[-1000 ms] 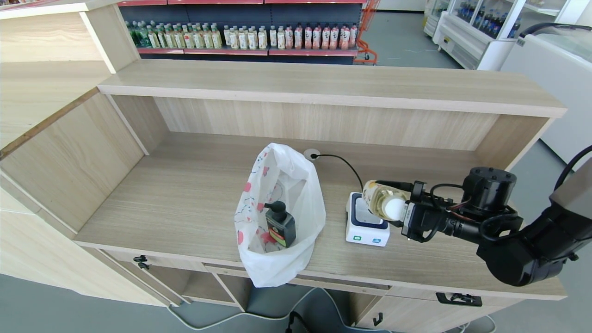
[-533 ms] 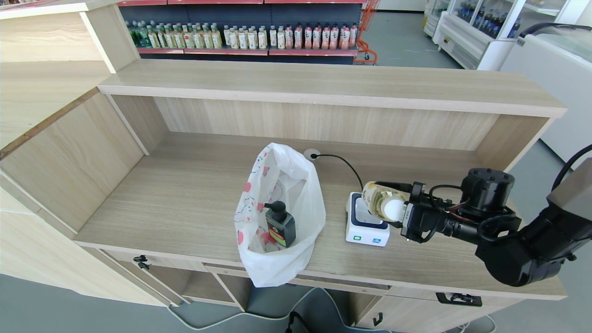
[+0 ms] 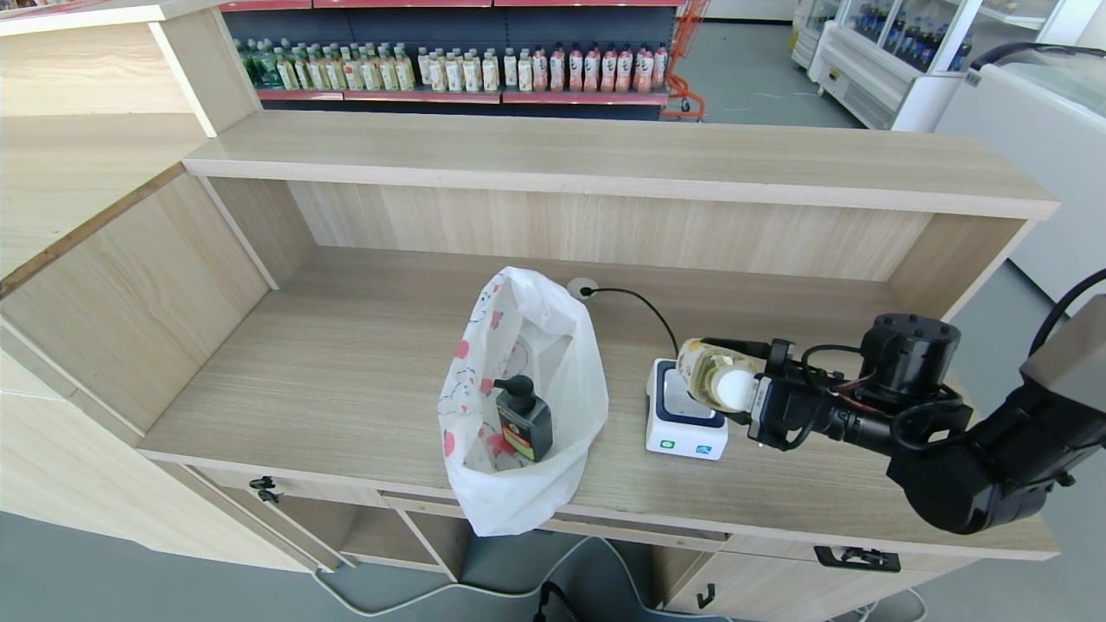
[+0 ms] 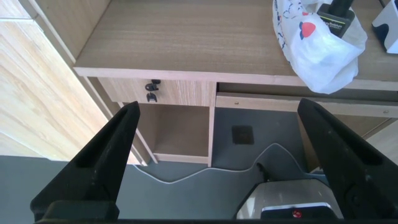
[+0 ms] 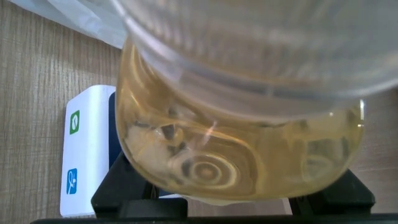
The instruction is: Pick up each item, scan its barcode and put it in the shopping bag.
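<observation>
Head view: a pale wooden counter (image 3: pixel 346 363) is filling the middle of the frame, with a raised back ledge running across the upper half. At right of centre, the right gripper (image 3: pixel 730 380) is coming in from the lower right and is clamping a clear bottle (image 3: pixel 700 370) of yellowish liquid. The bottle is lying on its side, with its white cap (image 3: pixel 736 389) pointing back toward the arm. It is hanging just above a small white scanner (image 3: pixel 683 432), which is sitting on the counter. A black cable (image 3: pixel 644 307) is curving from the scanner up to a round hole in the counter.

Just left of the scanner, at the centre of the frame, a white bag (image 3: pixel 562 380) with red prints is standing open near the counter's front edge. A dark pump bottle (image 3: pixel 523 423) is standing upright inside it.

Right wrist view: the bottle (image 5: pixel 242 124) is pressing close to the camera, and its ribbed base is showing through the liquid. The scanner (image 5: pixel 84 155) is lying beneath it on the wood grain, and a corner of the bag (image 5: pixel 74 18) is showing beyond.

Left wrist view: the left gripper (image 4: pixel 214 162) is hanging with its two dark fingers spread wide, gripping nothing, out in front of the counter (image 4: pixel 186 37) and higher than its top. The bag (image 4: pixel 317 50) is bulging over the counter's front edge, with the pump bottle (image 4: pixel 339 15) inside.
</observation>
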{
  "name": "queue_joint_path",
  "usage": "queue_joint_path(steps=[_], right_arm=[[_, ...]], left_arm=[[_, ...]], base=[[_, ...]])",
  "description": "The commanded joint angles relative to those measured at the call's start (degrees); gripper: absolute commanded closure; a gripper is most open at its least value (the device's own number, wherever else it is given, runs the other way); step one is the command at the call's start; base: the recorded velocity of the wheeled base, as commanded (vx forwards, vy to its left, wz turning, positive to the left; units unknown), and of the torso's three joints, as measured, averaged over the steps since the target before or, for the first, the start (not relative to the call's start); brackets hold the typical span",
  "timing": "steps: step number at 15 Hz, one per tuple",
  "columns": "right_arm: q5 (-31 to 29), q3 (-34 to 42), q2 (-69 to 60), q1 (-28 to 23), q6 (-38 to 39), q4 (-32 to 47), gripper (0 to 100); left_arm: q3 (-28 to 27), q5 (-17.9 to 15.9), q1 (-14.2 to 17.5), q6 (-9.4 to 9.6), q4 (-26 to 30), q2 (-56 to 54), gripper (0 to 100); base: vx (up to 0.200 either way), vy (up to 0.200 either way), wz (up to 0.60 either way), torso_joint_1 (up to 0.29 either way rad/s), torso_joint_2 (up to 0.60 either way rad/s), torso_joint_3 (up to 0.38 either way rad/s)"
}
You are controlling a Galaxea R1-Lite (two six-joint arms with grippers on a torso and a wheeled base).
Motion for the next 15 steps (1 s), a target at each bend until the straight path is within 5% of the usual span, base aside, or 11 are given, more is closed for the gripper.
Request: queue_joint_path(steps=[1, 3, 5, 9, 15], right_arm=[[-1.7, -0.1, -1.7, 0.0, 6.3, -3.4, 100], [-7.8, -1.0, -3.5, 1.9, 21.1, -13.2, 100], [-22.1, -4.0, -7.1, 5.8, 34.1, -16.5, 100], [-36.5, -1.3, -18.0, 7.0, 43.2, -6.5, 100], [-42.8, 3.6, -39.3, 8.5, 57.0, 21.8, 100]], left_arm=[[0.0, 0.1, 0.0, -0.09, 0.0, 0.0, 0], [0.0, 0.1, 0.0, -0.27, 0.0, 0.0, 0], [0.0, 0.1, 0.0, -0.36, 0.0, 0.0, 0], [0.0, 0.1, 0.0, -0.36, 0.0, 0.0, 0], [0.0, 0.0, 0.0, -0.36, 0.0, 0.0, 0]], base=[[0.000, 0.000, 0.00, 0.000, 0.00, 0.000], [0.000, 0.000, 0.00, 0.000, 0.00, 0.000], [0.000, 0.000, 0.00, 0.000, 0.00, 0.000], [0.000, 0.000, 0.00, 0.000, 0.00, 0.000], [0.000, 0.000, 0.00, 0.000, 0.00, 0.000]])
